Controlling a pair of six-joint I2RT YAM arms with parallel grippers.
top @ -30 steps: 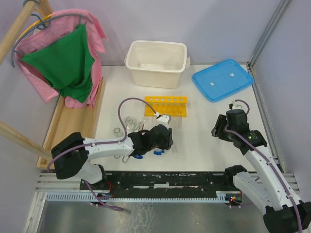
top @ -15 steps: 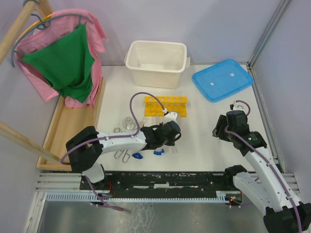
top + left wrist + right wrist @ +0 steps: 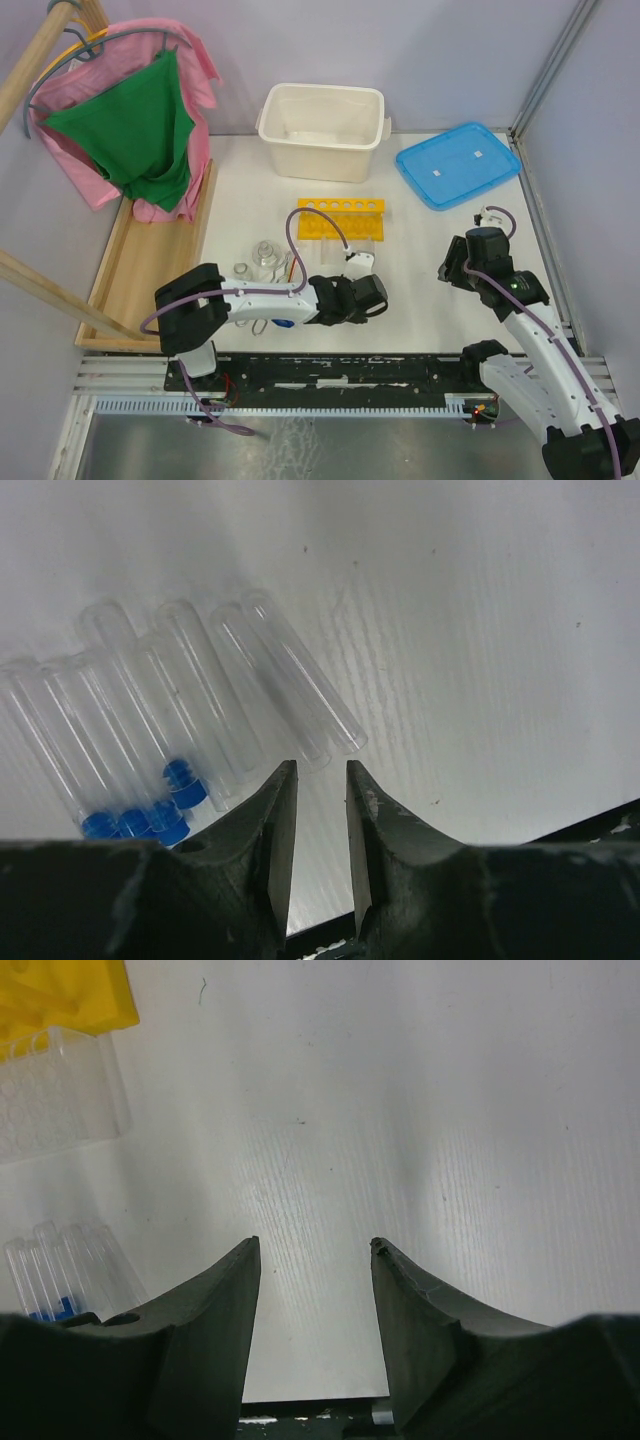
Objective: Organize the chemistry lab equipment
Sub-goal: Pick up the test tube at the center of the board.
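Several clear tubes with blue caps [image 3: 170, 715] lie side by side on the white table, just ahead and left of my left gripper [image 3: 320, 772]. Its jaws stand a narrow gap apart with nothing between them. From above, the left gripper [image 3: 365, 298] hangs low near the table's front edge and hides the tubes. The yellow test-tube rack [image 3: 340, 218] stands behind it, with small glass flasks [image 3: 263, 254] to its left. My right gripper [image 3: 314, 1248] is open and empty over bare table; the rack's corner [image 3: 60, 995] and the tubes [image 3: 70, 1265] show at its left.
A large white tub [image 3: 322, 128] stands at the back, a flat blue lid [image 3: 457, 163] at the back right. A clear plastic piece [image 3: 55, 1095] lies by the rack. A wooden frame with pink and green cloths [image 3: 140, 130] fills the left side.
My left arm has shifted a little and come down lower near the tubes, while its jaws narrowed. The right arm has stayed put.
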